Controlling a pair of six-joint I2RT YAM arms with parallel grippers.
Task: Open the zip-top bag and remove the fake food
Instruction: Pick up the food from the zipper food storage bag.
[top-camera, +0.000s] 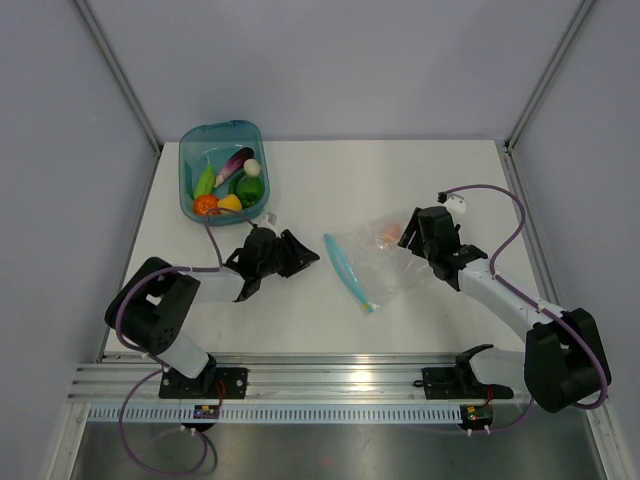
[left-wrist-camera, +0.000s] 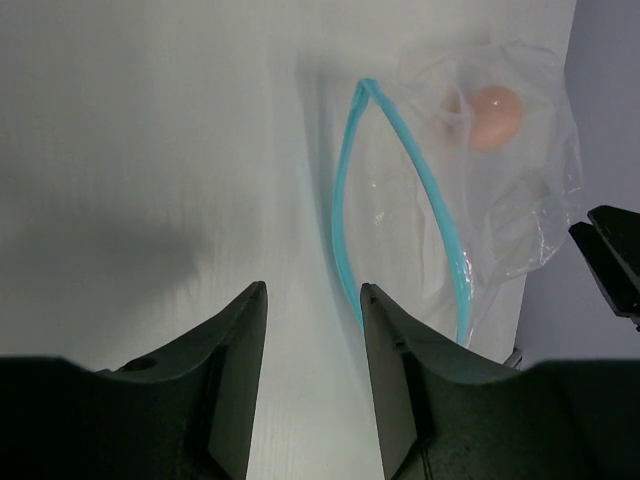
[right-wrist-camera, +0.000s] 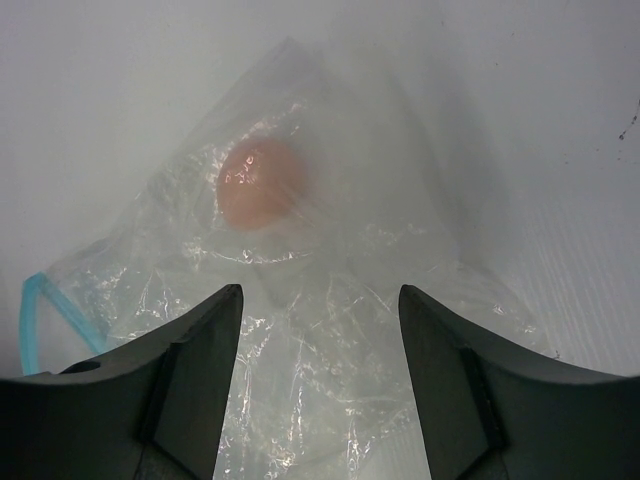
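one piece of fake food (right-wrist-camera: 262, 182), peach-pink and rounded, lies inside the zip-top bag (top-camera: 395, 262). the bag rests flat on the white table (top-camera: 330, 180), between the two arms. its zip strip (left-wrist-camera: 337, 200) faces the left arm and is parted into a narrow loop, so the mouth reads as open on that side.

five or so other pieces (top-camera: 228, 185), green, purple, white, yellow and orange-red, sit in the teal tub (top-camera: 186, 185) at the far left, well apart from the bag. judged: the emptied share, with the task mostly done.

left gripper (left-wrist-camera: 312, 298): jaws parted a moderate way, holding nothing. it is low over bare table just short of the zip strip and aimed at the mouth, probably placed to reach in or pinch the rim.

right gripper (right-wrist-camera: 320, 295): jaws spread wide, holding nothing. it is over the end of the bag away from the strip, with the last piece ahead of it, probably placed to pin or lift that end.

hard to make out:
- whether the right fingers touch the plastic.
- what the last piece is, since crinkled film blurs it.
- the exact count in the tub, where pieces overlap.
- the near end of the strip, cut off behind a left finger in the left wrist view.
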